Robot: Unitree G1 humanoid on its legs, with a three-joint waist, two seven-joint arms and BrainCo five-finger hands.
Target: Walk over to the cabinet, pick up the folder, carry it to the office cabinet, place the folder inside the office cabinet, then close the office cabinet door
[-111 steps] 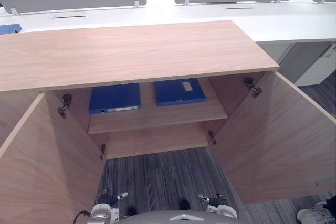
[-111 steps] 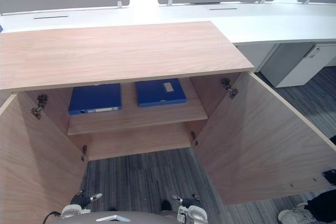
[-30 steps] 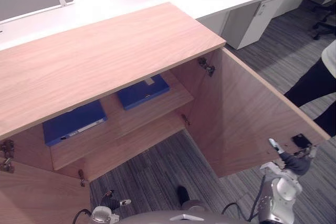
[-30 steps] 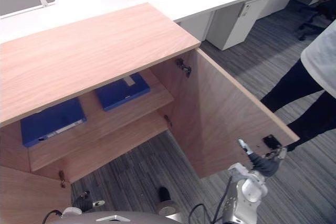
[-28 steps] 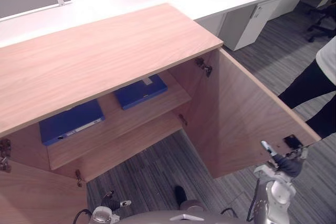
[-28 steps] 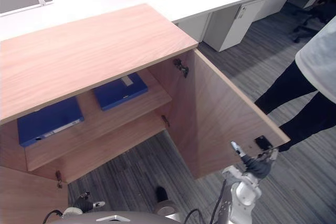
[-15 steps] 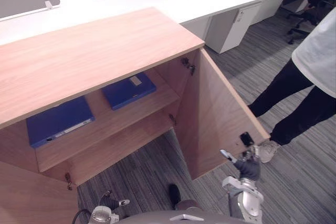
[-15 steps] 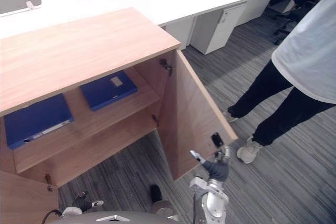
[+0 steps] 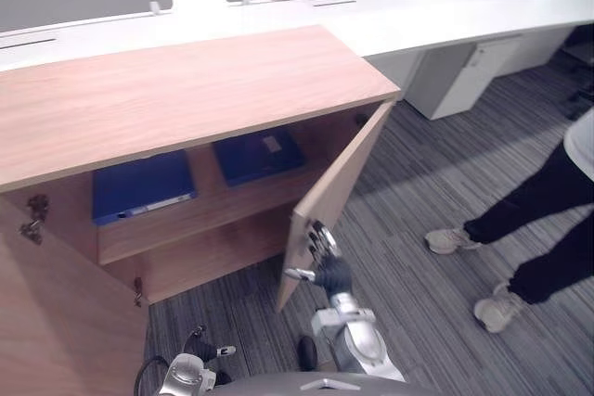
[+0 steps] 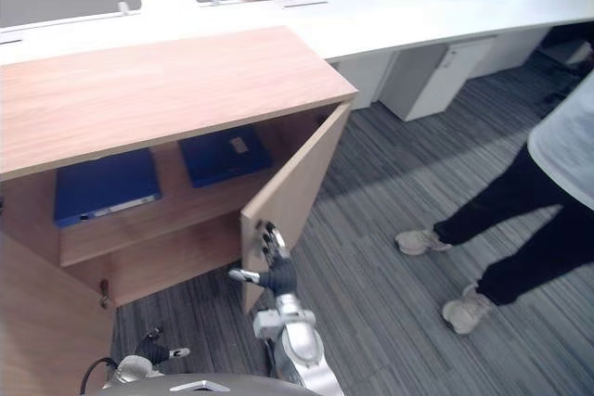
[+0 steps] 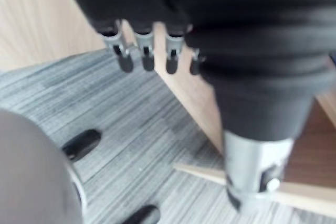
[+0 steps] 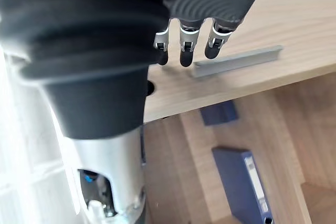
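Two blue folders, the left folder (image 9: 141, 185) and the right folder (image 9: 255, 153), are laid flat on the shelf (image 9: 218, 209) inside the office cabinet (image 9: 186, 90). The right robot hand (image 9: 327, 266) is pressed with straightened fingers against the half-closed right door (image 9: 336, 183), judged a push to shut it. The left robot hand (image 11: 146, 56) is hung relaxed and empty.
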